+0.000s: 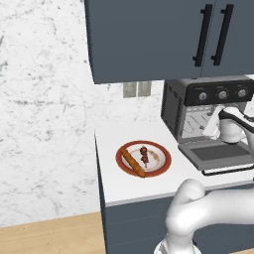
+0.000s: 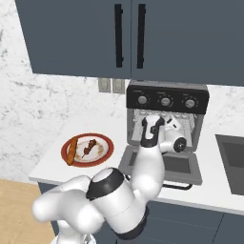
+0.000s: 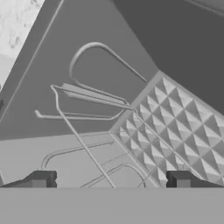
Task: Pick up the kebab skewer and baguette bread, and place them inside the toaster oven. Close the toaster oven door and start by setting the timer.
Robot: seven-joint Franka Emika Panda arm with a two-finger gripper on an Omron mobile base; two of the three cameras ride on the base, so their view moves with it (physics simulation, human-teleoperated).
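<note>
**Toaster oven open, food still on the plate**

The toaster oven (image 1: pixel 208 111) is seen with its cavity exposed, and the gripper (image 3: pixel 109 180) is held at the mouth of that cavity, looking in at the wire rack (image 3: pixel 87 113) and a studded inner wall. The toaster oven door (image 2: pixel 164 167) lies folded down flat below and in front of the gripper, hinged at the bottom, so that the opening is left free for loading; its bar handle is turned toward the robot. The three knobs on the top panel are found above the gripper, untouched as far as can be judged.

A red-rimmed plate (image 1: pixel 159 167) rests on the white counter (image 1: pixel 111 186) well apart from the gripper, off to its left. The baguette bread (image 1: pixel 132 162) is laid diagonally across the plate, and the kebab skewer (image 1: pixel 144 155) lies just beside it, nearer the oven. Both are presumably set there for easy pickup from above.

The gripper's fingers (image 3: pixel 40 179) are spread wide and nothing is held between them. Neither item has yet been loaded, so the task is judged to be at an early stage.
</note>
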